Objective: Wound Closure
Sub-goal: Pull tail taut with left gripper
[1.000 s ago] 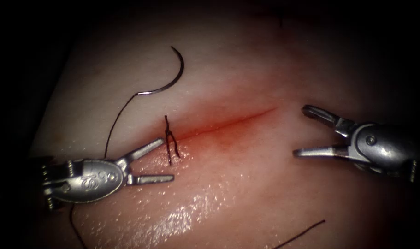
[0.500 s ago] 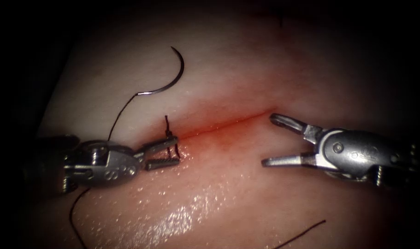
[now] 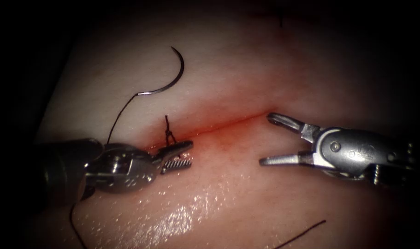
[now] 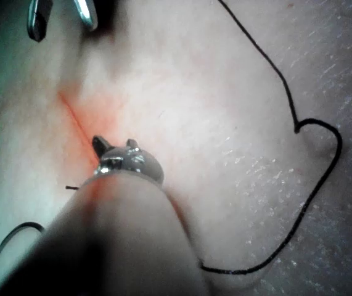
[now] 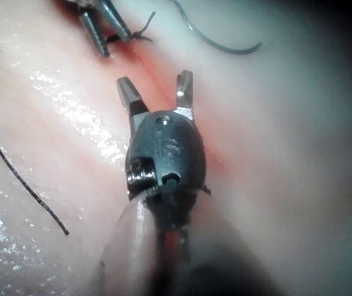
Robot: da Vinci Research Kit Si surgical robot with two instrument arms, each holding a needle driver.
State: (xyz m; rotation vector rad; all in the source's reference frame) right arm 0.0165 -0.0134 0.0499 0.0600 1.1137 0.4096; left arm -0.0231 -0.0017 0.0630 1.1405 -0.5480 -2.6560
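The curved needle (image 3: 170, 78) lies free on the tissue (image 3: 246, 193) to the upper left of the cut (image 3: 223, 123), not in the tissue. Its thread (image 3: 115, 122) runs down behind my left tool (image 3: 177, 156). A tied knot (image 3: 169, 133) with short tails stands at the cut's left end. My left tool's jaws are narrowly open right at the knot's tails and hold nothing. My right tool (image 3: 266, 139) hovers wide open and empty over the cut's right end. The right wrist view has the right tool (image 5: 154, 86), knot (image 5: 135, 36) and needle (image 5: 219, 43).
A loose piece of thread (image 3: 302, 233) lies on the tissue at the lower right, and more thread (image 3: 76, 226) trails off below the left tool. The left wrist view has a long loop of thread (image 4: 299, 129). Red fluid stains the tissue along the cut.
My left tool has moved right to the knot, rolled over, and narrowed its jaws. My right tool has come left to the cut's right end, still open. The needle has not moved.
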